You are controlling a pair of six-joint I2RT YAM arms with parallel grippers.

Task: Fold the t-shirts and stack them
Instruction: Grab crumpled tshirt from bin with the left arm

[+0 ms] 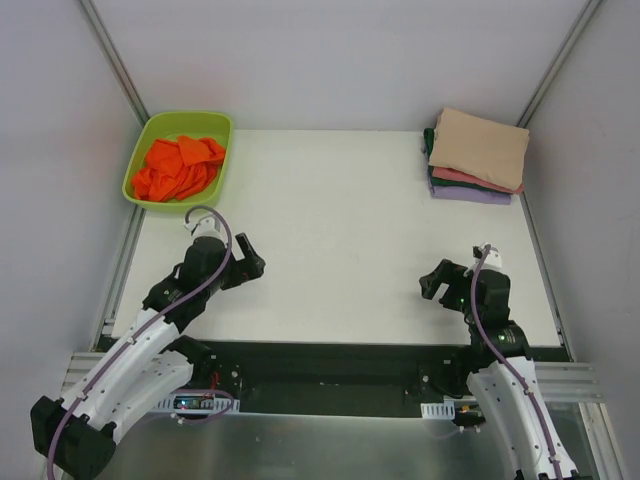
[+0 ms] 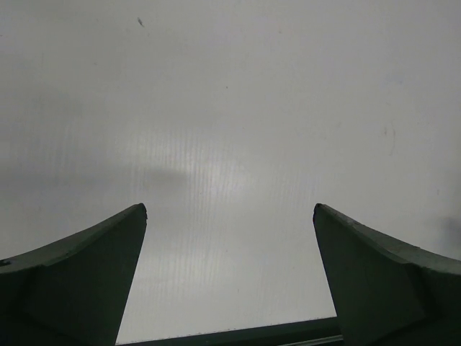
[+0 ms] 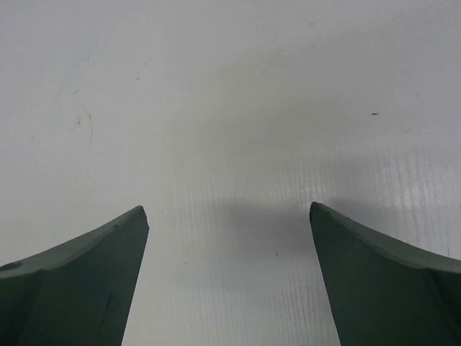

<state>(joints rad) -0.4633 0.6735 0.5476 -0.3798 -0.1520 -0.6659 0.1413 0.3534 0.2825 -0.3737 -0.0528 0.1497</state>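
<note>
Near edge: the left arm point(image 1: 160, 320) and the right arm point(image 1: 500, 335) stand well apart, and each reaches only a short way onto the bench point(image 1: 340, 230). The left fingers point(image 2: 79, 281) are spread wide with nothing between them, over bare bench surface. The right fingers point(image 3: 79, 281) are also spread wide, hold nothing, and hang over bare surface. The broad middle of the bench lies open between and beyond the two arms. Far left corner: a lime-green tub point(image 1: 137, 160) sits at the left edge beside the frame rail and holds a crumpled orange t-shirt point(image 1: 180, 168). Far right corner: a folded stack lies close to the right and back edges. A tan t-shirt point(image 1: 482, 148) is on top. Beneath it show the front edges of a salmon-pink t-shirt point(image 1: 465, 178) and a purple t-shirt point(image 1: 470, 195), and a dark green t-shirt point(image 1: 429, 148) shows along the stack's left side. Pale walls bound the bench at left, back and right.
</note>
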